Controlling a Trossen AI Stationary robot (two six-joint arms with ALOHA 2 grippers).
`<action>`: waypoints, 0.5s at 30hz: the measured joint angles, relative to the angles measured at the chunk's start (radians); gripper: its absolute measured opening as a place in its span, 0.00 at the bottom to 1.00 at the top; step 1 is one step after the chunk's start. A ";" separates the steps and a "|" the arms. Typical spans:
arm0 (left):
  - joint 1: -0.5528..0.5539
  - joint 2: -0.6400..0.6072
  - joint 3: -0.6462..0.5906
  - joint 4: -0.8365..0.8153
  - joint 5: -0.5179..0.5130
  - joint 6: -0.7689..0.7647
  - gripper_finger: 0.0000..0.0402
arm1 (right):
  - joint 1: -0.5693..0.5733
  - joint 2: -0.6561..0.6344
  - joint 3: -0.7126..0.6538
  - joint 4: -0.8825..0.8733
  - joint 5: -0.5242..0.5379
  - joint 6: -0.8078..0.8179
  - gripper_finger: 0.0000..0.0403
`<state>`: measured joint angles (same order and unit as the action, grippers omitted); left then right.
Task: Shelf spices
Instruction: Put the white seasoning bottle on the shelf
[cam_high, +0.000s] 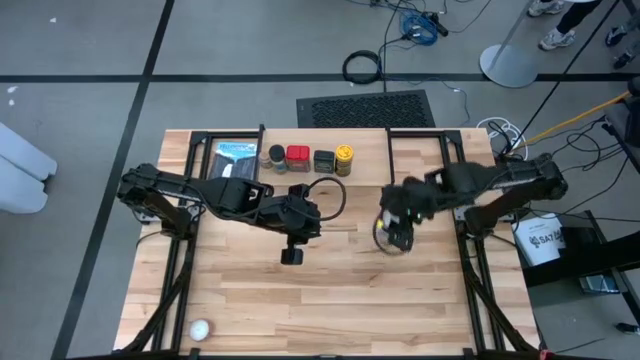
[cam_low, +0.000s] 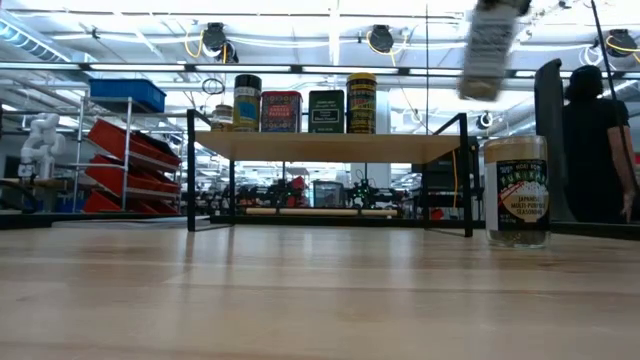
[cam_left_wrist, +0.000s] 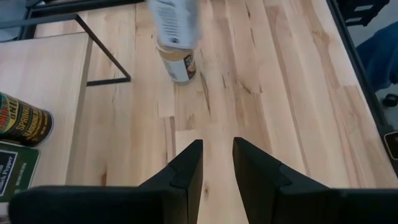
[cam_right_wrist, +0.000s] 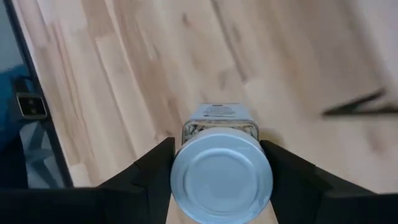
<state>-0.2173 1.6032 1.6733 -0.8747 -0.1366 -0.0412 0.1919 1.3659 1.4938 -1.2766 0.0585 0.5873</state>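
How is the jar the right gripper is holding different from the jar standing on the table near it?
The white-lidded jar is clamped in the right gripper and hangs in the air; the tan-lidded jar stands on the tabletop with nothing touching it. The held jar's lid is white, while the standing jar's lid is tan. In the low view the white-lidded jar hangs tilted, the tan-lidded jar upright. Both are small labelled spice jars, and neither is on the shelf yet.

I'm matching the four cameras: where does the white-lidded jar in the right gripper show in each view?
High: white-lidded jar under right gripper, centre-right.
Low: blurred, raised, top right.
Left wrist: blurred, top centre.
Right wrist: lid between fingers.
Shared landmark: tan-lidded jar standing on the table nearby.
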 joint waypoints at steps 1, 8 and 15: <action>0.000 0.000 0.000 -0.005 -0.002 0.001 0.24 | -0.026 0.000 0.021 0.000 -0.001 -0.043 0.49; 0.000 0.000 0.000 -0.005 -0.035 0.022 0.24 | -0.231 0.025 0.161 -0.020 -0.004 -0.361 0.50; 0.002 0.000 0.000 -0.003 -0.055 0.023 0.24 | -0.417 0.098 0.271 -0.066 -0.006 -0.635 0.50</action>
<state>-0.2153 1.6032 1.6733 -0.8772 -0.1913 -0.0185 -0.2254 1.4638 1.7652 -1.3425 0.0521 -0.0477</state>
